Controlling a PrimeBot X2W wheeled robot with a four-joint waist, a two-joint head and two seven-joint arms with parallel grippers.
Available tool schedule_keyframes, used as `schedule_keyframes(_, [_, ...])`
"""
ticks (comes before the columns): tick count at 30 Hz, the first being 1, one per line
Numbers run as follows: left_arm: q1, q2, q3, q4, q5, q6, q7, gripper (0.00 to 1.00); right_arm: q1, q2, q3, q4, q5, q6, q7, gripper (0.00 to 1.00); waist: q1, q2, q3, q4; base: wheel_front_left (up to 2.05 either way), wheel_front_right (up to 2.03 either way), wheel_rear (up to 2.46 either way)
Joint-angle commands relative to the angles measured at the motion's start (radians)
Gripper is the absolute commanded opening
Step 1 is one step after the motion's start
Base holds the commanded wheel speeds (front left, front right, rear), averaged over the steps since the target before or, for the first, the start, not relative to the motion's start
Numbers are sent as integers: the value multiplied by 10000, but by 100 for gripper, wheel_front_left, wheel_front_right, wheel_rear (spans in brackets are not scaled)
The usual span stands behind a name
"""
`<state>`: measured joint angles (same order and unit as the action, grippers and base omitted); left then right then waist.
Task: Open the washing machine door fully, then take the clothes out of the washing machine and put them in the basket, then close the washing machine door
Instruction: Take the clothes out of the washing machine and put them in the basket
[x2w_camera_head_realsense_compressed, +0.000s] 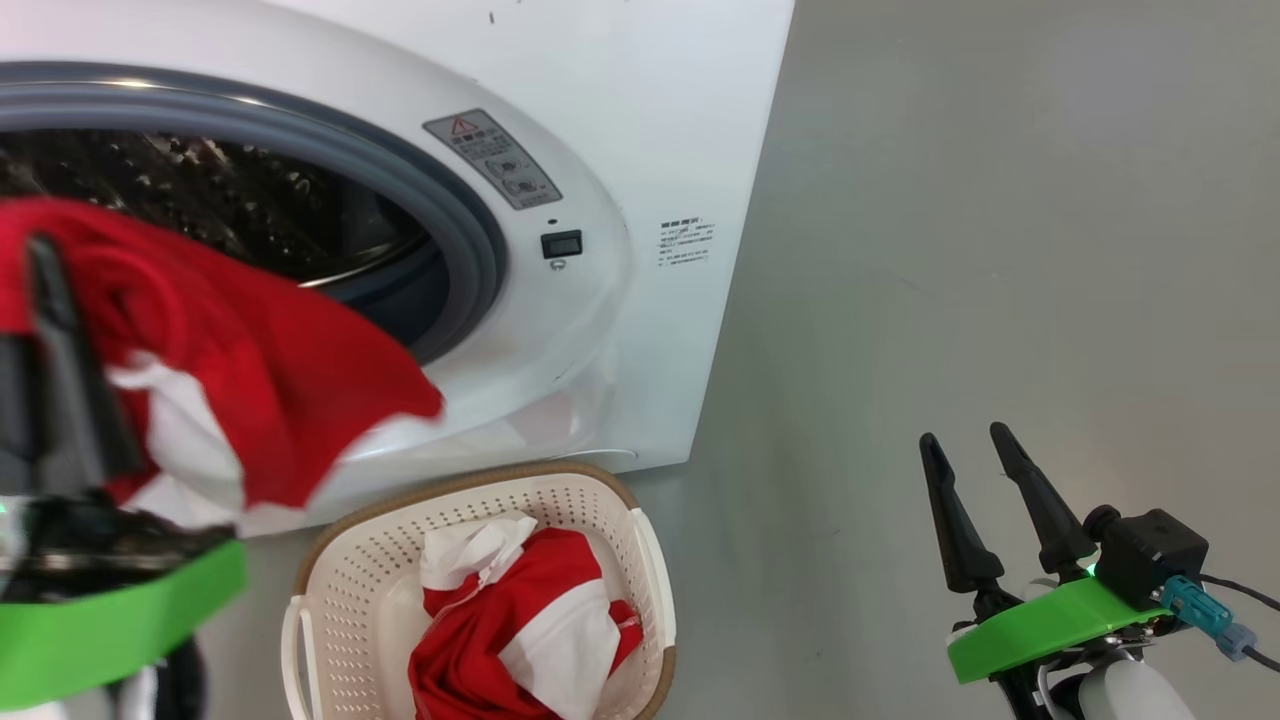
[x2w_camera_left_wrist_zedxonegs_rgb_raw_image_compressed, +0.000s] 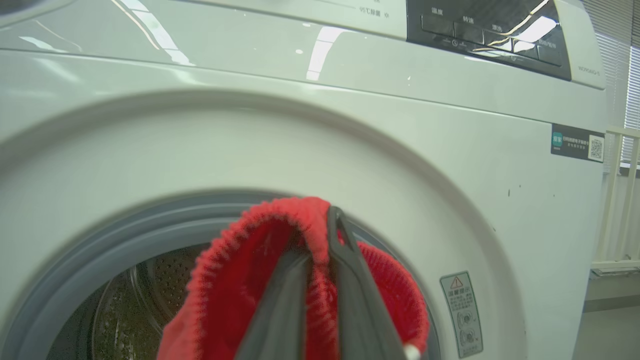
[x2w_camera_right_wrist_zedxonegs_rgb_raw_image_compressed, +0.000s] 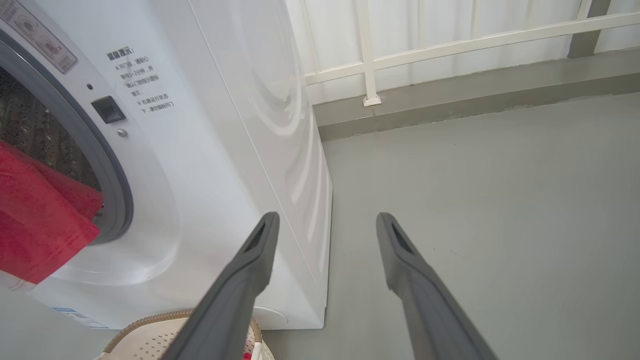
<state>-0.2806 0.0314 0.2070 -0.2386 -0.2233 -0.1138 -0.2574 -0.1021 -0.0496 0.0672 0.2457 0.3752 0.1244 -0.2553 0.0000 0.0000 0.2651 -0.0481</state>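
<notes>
The washing machine (x2w_camera_head_realsense_compressed: 640, 120) stands with its grey-ringed mouth (x2w_camera_head_realsense_compressed: 470, 220) uncovered; the washing machine door is out of view. My left gripper (x2w_camera_head_realsense_compressed: 45, 260) hangs in front of the mouth, shut on a red garment with white panels (x2w_camera_head_realsense_compressed: 270, 380) that droops over the lower rim. In the left wrist view the fingers (x2w_camera_left_wrist_zedxonegs_rgb_raw_image_compressed: 350, 280) pinch a fold of that red fabric (x2w_camera_left_wrist_zedxonegs_rgb_raw_image_compressed: 240, 280). The cream basket (x2w_camera_head_realsense_compressed: 370, 590) sits on the floor below the mouth, with more red and white clothes (x2w_camera_head_realsense_compressed: 520, 620) in it. My right gripper (x2w_camera_head_realsense_compressed: 965, 437) is open and empty, out to the right above the floor.
Bare grey floor (x2w_camera_head_realsense_compressed: 1000, 250) spreads to the right of the machine. A white railing (x2w_camera_right_wrist_zedxonegs_rgb_raw_image_compressed: 370, 55) and a wall run behind it. The machine's dark control panel (x2w_camera_left_wrist_zedxonegs_rgb_raw_image_compressed: 485, 35) is at its upper right. The basket's rim (x2w_camera_right_wrist_zedxonegs_rgb_raw_image_compressed: 150, 320) lies well to the left of my right fingers.
</notes>
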Motion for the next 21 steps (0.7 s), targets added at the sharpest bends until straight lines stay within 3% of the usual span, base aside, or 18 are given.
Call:
schedule_keyframes(1, [329, 190, 67, 106, -112, 105, -44, 0, -90, -7, 187, -224, -27, 63, -65, 100, 0, 0, 28, -29, 0, 0, 0])
schedule_keyframes(5, [613, 190, -247, 1178, -198, 171, -44, 6, -111, -7, 212, -235, 7, 63, -65, 100, 0, 0, 81, -96, 0, 0, 0])
schedule_keyframes(21, [615, 189, -1215, 5893, -231, -87, -44, 0, -349, -7, 220, -390, 145, 63, -65, 100, 0, 0, 738, -373, 0, 0, 0])
